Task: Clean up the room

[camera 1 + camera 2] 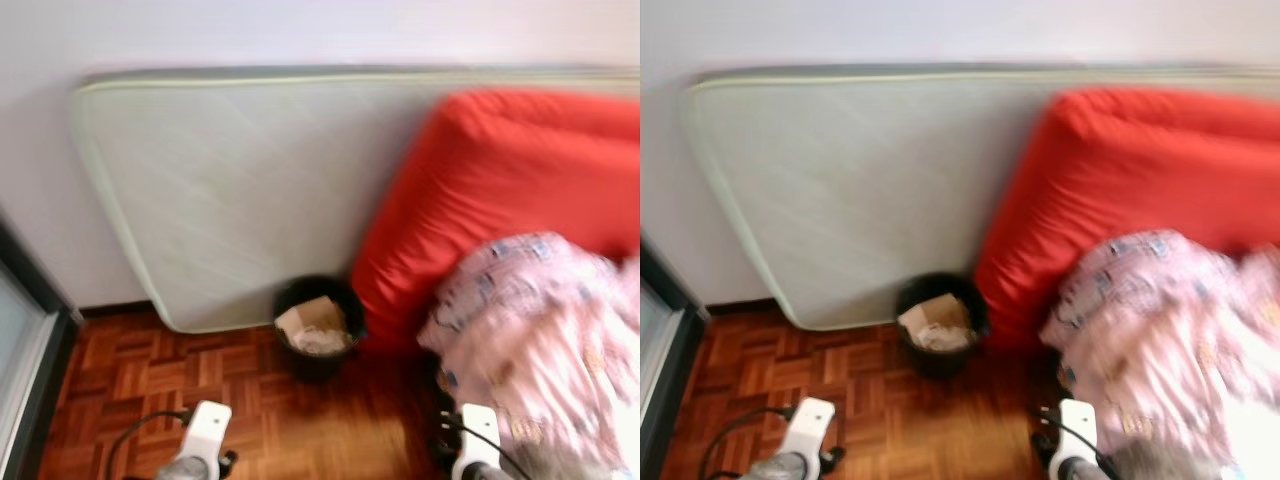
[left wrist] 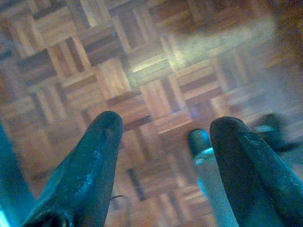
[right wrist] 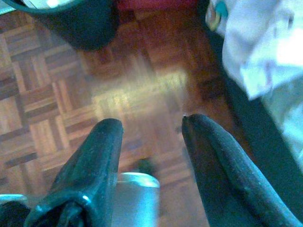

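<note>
— Closest to the camera, two silver arms are showing at the lower edge of the head views. What are the pincers doing?

— Both are hanging low over the parquet floor (image 1: 150,370) and holding nothing. The left pincer (image 2: 163,137) is pointing at bare wood, and its two black fingers are standing wide apart. The right pincer (image 3: 151,127) is also standing with its fingers parted, over a bright patch of light on the floor.

— And what is waiting to be tidied?

— A black waste bin (image 1: 320,328) is standing on the floor, just in front of a pale mattress (image 1: 240,190) that is leaning upright against the white wall (image 1: 40,180). Inside the bin, crumpled brownish paper (image 1: 312,325) is lying. In the right wrist view, the dark wall of the bin is showing at the edge, ahead of the fingers.

— What is lying beside it?

— A big red cushion (image 1: 510,190) is resting against the mattress, touching the bin on the robot's right. A pink patterned cloth (image 1: 540,330) is hanging in front of the cushion, on the robot's right. It is blurred, so I cannot tell what it is lying on.

— Anything on the other side?

— A dark door frame (image 1: 35,310) is standing at the far left.
</note>
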Available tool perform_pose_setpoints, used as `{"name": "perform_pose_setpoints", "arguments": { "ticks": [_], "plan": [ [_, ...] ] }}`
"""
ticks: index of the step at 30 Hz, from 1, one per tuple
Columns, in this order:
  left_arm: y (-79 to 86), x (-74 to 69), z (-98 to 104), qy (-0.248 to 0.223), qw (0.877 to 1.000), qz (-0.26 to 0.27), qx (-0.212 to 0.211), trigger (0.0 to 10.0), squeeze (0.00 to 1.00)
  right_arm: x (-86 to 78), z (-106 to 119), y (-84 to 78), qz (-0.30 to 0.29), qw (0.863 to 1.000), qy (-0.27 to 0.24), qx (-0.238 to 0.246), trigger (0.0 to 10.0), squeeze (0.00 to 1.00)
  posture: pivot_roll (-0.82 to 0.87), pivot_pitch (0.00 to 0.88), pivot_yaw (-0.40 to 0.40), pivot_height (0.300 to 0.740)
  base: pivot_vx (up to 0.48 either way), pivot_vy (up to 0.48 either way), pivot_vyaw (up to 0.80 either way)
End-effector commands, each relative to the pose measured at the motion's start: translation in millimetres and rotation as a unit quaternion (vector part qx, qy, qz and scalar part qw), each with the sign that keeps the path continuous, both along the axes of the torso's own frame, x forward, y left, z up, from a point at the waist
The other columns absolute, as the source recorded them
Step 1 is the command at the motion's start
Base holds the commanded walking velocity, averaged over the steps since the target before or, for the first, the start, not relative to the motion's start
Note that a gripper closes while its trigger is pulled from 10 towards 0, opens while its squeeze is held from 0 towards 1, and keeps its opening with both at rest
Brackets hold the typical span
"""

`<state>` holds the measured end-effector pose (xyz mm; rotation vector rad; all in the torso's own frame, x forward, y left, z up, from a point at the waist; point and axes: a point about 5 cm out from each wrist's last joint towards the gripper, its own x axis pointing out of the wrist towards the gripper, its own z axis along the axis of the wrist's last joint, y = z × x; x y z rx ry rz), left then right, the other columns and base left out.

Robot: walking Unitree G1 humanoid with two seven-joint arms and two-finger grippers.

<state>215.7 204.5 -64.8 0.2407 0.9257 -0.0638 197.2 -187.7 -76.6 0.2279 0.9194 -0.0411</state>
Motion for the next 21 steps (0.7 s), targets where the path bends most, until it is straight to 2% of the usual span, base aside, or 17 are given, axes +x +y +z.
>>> {"name": "perform_pose_setpoints", "arguments": {
  "ticks": [1,21],
  "plan": [
    [-5.9,-2.6,-2.7,0.007,1.0,0.0,-0.007,10.0,0.0,-2.2,-0.3,-7.6,-0.011,1.0,0.005,-0.005,10.0,0.0,0.0,0.0,-0.042,0.74,0.0,0.0,-0.8],
    [-4.2,-1.8,-1.9,0.006,1.0,-0.006,-0.002,10.0,0.0,-1.8,-0.4,-5.5,-0.013,1.0,0.006,-0.002,10.0,0.0,0.0,0.0,-0.033,0.74,0.0,0.0,-0.8]
  ]
}}
